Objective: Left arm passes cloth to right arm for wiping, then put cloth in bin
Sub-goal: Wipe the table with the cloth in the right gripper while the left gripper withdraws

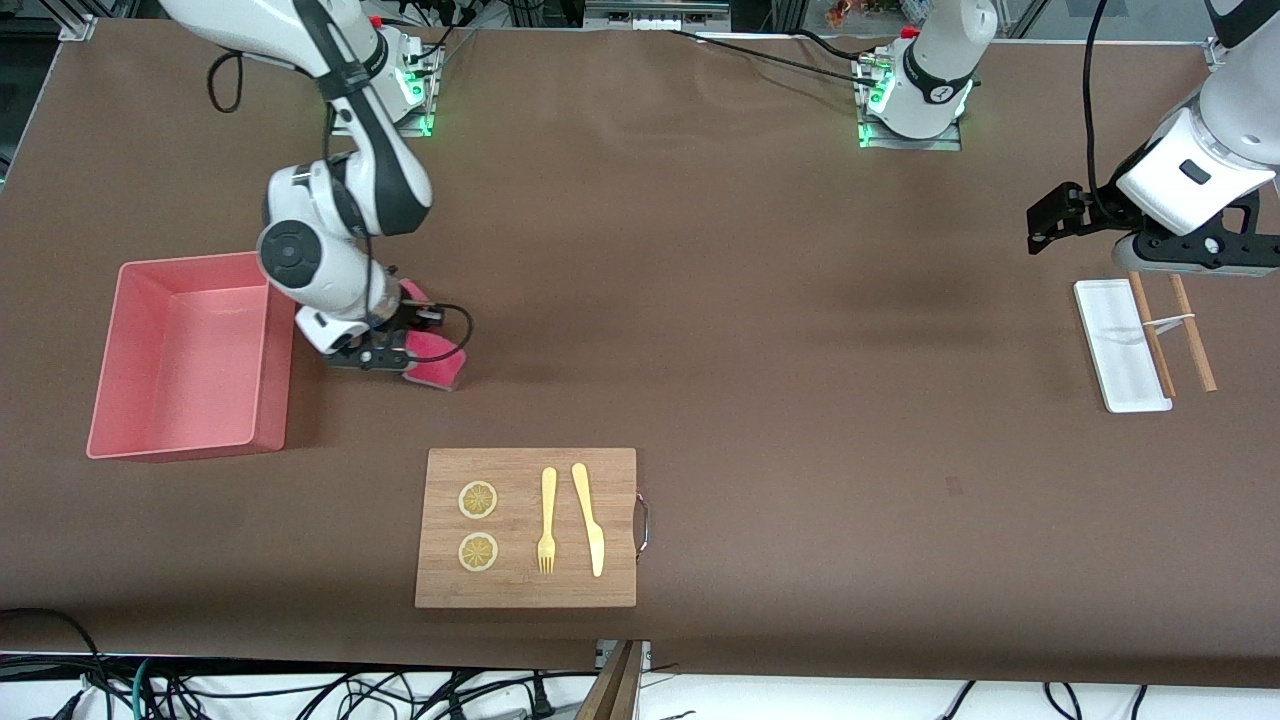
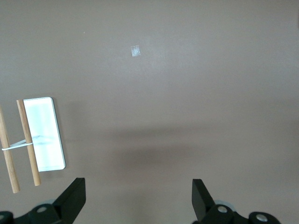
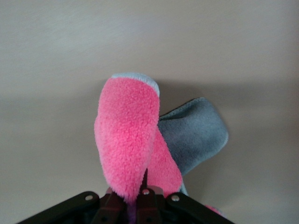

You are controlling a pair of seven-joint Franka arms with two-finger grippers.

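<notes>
Beside the right gripper (image 1: 385,352), clamped on the cloth (image 1: 437,362), the bin (image 1: 271,385) walls off the side toward the table end; bare tabletop lies toward the wooden board (image 1: 527,527). Under the spread left gripper (image 2: 138,198), the white tray (image 1: 1120,345) and 2 sticks (image 1: 1172,333) lie.

Both arms have glossy white shells with black joint bands. The right arm (image 1: 345,215) has a black stripe running down its link, a round dark-grey cap on the elbow joint, and a thin black cable looping out by its wrist. The right gripper (image 1: 385,355) is a black open frame with small silver screws, seen in its wrist view. The left arm (image 1: 1195,170) has a white boxy wrist housing with a dark oval mark, a black cable hanging along it, and possibly a grey cylinder underneath. The left gripper (image 1: 1040,225) is small, black and angular. Both bases glow green at the mounts.
</notes>
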